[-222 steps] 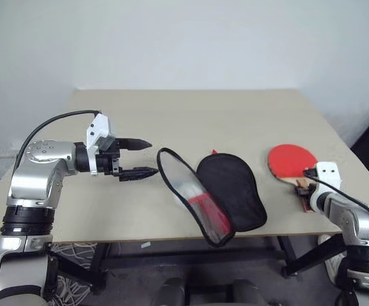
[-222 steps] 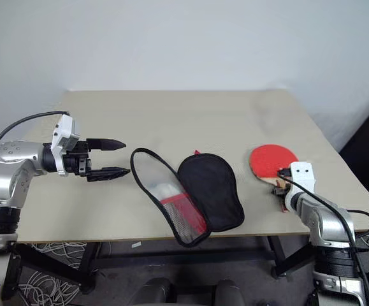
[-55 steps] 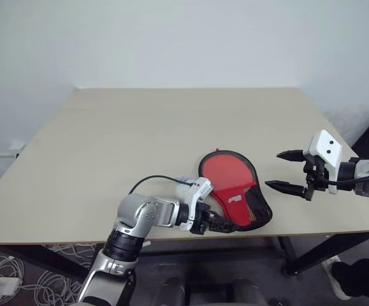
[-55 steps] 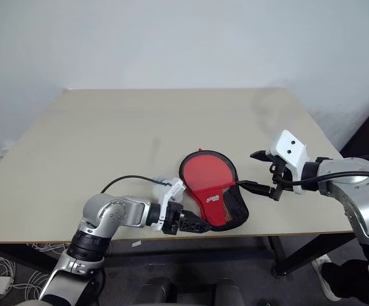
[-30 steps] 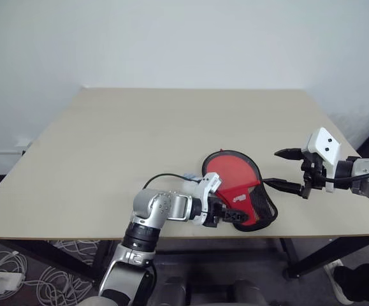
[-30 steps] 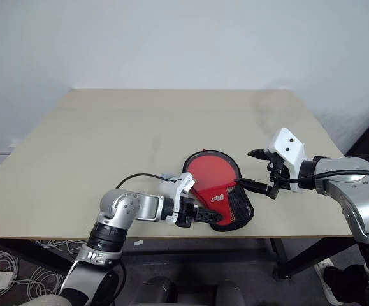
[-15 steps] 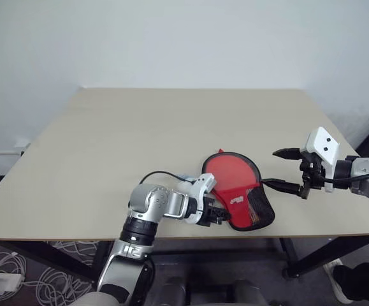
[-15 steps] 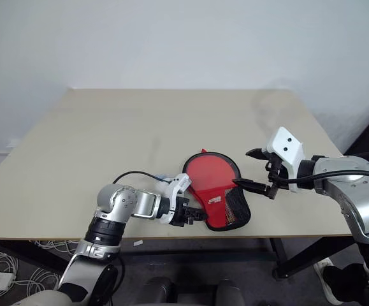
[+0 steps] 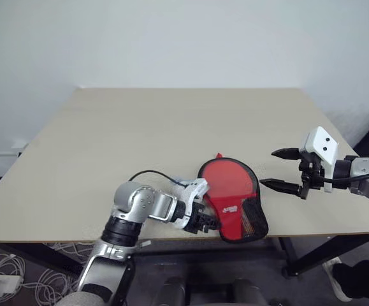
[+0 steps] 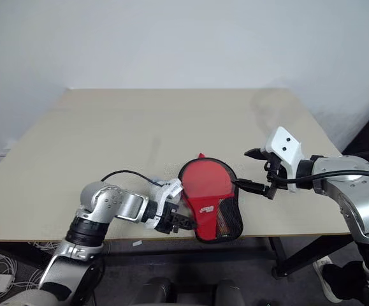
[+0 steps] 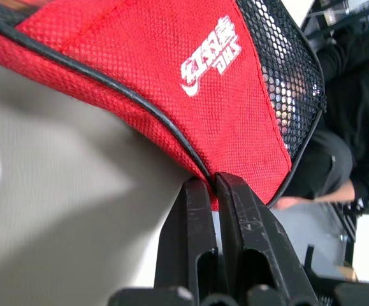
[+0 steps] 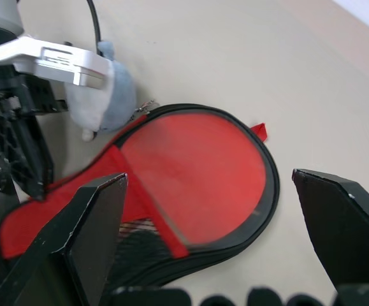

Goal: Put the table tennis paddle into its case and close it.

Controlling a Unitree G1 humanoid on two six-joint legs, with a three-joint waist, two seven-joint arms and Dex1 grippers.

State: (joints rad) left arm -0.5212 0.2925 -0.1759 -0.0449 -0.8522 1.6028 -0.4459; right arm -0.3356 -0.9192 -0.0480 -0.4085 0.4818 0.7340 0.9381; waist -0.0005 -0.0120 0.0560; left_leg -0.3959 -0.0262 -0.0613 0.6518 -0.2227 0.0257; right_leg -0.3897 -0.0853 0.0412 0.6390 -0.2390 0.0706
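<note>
Case (image 9: 234,199) lies at the bench's (image 9: 139,127) near edge; my left claw (image 9: 211,224) pinches its rim, right claw (image 9: 276,169) gapes beside it.

Case (image 9: 232,197): soft paddle-shaped pouch, red fabric, black edging, small white logo, black mesh pocket across narrow end. Lies flat on desk (image 9: 139,127) near front edge, round end toward desk centre, narrow end at desk's front edge, mesh corner slightly over it. Small red tab at round end. Flap down over body; zip state along rim not discernible. Narrow-end edge pinched in left gripper (image 11: 213,191) jaws. Paddle inside case, red face visible through clear window.
</note>
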